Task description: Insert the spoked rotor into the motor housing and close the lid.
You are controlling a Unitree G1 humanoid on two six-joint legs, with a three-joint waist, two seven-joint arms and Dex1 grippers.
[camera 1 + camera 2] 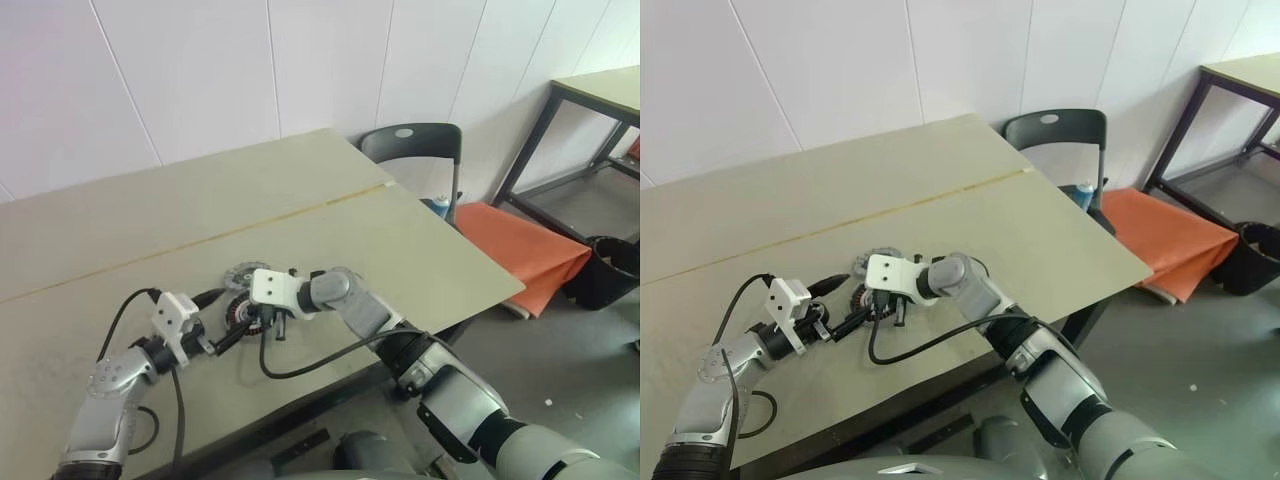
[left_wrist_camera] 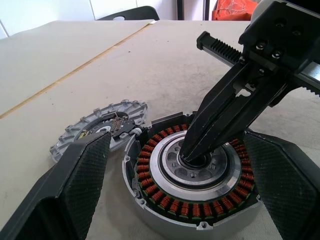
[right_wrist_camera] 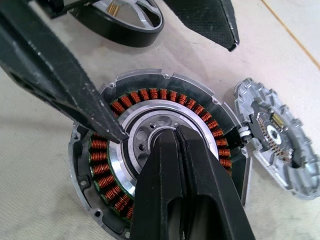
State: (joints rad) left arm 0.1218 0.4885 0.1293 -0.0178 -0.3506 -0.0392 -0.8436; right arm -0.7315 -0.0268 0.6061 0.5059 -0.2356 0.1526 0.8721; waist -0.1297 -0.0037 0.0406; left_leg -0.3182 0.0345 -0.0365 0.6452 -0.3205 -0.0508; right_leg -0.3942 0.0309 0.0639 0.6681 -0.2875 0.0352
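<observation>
The squat metal motor housing (image 2: 192, 187) with copper windings sits between the spread left gripper (image 2: 180, 200); closed right gripper (image 3: 175, 137) presses its hub. Spoked rotor (image 3: 122, 17) just beyond, probably heavy, rigid; grip its rim.

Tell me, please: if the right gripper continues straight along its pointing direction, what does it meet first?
Probably the motor housing: the shut right gripper already points its tips into the central hub.

The motor housing (image 2: 192, 182) shows a ring of copper-orange windings inside a silver-grey casing. The lid (image 2: 97, 131) is pale grey (dark patch at its middle). The rotor (image 3: 125, 20) has a black rim; the worktop (image 1: 300, 200) is beige.
</observation>
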